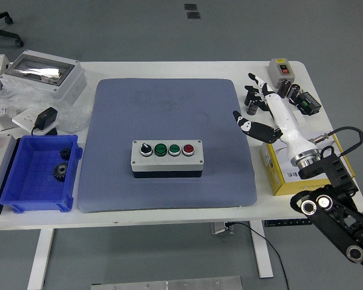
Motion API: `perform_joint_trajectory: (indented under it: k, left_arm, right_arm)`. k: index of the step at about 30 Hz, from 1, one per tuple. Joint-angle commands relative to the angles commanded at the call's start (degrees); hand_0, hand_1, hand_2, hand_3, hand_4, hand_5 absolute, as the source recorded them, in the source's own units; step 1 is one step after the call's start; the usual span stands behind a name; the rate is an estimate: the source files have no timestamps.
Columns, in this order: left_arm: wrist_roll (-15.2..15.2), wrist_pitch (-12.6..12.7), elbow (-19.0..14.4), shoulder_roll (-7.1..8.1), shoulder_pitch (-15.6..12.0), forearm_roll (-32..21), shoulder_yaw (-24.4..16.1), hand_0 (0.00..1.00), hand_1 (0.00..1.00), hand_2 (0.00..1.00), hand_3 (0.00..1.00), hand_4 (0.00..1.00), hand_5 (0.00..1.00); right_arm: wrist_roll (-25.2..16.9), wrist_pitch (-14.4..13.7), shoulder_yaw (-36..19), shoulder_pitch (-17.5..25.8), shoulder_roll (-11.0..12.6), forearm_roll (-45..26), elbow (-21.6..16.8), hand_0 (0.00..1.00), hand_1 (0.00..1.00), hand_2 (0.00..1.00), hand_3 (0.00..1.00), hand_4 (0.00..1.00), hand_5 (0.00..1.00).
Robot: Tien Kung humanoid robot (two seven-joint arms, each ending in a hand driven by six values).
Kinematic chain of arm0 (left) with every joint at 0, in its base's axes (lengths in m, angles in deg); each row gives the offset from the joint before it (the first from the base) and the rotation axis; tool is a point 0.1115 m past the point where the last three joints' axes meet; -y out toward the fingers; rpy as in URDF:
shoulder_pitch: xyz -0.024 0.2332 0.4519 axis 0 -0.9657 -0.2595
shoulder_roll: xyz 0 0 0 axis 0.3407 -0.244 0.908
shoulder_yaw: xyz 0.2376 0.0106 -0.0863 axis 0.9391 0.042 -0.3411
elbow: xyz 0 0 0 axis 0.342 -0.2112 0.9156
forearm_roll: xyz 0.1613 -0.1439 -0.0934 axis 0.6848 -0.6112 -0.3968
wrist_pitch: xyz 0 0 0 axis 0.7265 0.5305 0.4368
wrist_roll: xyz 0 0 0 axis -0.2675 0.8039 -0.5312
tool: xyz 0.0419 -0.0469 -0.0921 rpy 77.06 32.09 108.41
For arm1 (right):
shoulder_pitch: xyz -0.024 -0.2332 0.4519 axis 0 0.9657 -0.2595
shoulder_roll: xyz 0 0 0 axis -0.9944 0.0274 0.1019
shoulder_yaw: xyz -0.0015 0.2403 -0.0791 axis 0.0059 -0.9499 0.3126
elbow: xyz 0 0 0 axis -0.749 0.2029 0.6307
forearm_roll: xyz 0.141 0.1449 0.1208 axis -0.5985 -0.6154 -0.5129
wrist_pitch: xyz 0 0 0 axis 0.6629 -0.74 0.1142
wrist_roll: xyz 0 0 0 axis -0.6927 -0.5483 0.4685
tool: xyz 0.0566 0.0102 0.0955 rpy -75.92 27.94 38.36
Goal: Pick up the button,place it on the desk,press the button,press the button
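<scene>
The grey button box [167, 158] lies flat in the middle of the blue-grey mat [169, 115]. Its top carries a black selector knob, two green buttons and a red button [188, 148] in a row. My right hand [251, 104] hovers over the mat's right edge, well right of and behind the box. It touches nothing. Its white-and-black fingers [258, 83] are spread, the thumb points toward the mat, and the hand holds nothing. The white forearm runs back over the yellow box. The left arm is out of view.
A yellow carton [285, 170] sits under my right forearm. Behind it are several black cylinders [284, 89] and a small grey switch box [282, 69]. At the left stand a blue bin [41, 175] with gears, a grey enclosure [43, 74] and a black adapter [45, 116].
</scene>
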Motion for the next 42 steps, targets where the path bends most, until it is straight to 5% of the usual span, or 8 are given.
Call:
perform_joint_trajectory:
  k: [2, 3, 15, 21, 31, 42]
  left_arm:
    - [0.14, 0.07, -0.04, -0.13, -0.17, -0.24, 0.19, 0.566, 0.485, 0.475, 0.634, 0.106, 0.002]
    - [0.22, 0.09, -0.06, -0.19, -0.24, -0.34, 0.27, 0.565, 0.484, 0.474, 0.629, 0.1, 0.002]
    - [0.64, 0.4, -0.21, -0.08, -0.37, -1.2, 0.71, 0.561, 0.482, 0.476, 0.642, 0.093, 0.002]
    - [0.85, 0.75, -0.27, 0.05, -0.29, -1.85, 0.95, 0.56, 0.482, 0.475, 0.639, 0.088, 0.002]
    - [2.01, 1.36, -0.55, -0.26, -0.88, -3.41, 2.03, 0.559, 0.481, 0.474, 0.64, 0.087, 0.002]
    - [2.54, 1.23, -0.79, 0.15, -0.49, -2.92, 1.86, 0.557, 0.48, 0.474, 0.64, 0.082, 0.002]
  right_arm:
    - [0.24, -0.29, -0.18, 0.07, 0.06, 0.19, 0.04, 0.888, 0.91, 0.976, 0.998, 0.881, 0.426]
    - [0.36, -0.46, -0.19, 0.05, 0.06, 0.34, 0.06, 0.985, 0.998, 0.998, 0.998, 0.941, 0.444]
    - [2.98, -2.05, 0.27, -0.42, 0.59, 4.25, -0.68, 0.998, 0.998, 0.998, 0.998, 0.986, 0.468]
    - [6.49, 0.0, 0.79, -2.69, 1.37, 5.73, -0.7, 0.998, 0.998, 0.998, 0.998, 0.987, 0.467]
    - [8.76, 1.6, 2.02, -7.36, -0.55, 4.4, 3.42, 0.998, 0.998, 0.998, 0.998, 0.987, 0.463]
    - [22.28, 8.7, 0.07, -15.76, -4.53, 14.89, 13.05, 0.998, 0.998, 0.998, 0.998, 0.991, 0.467]
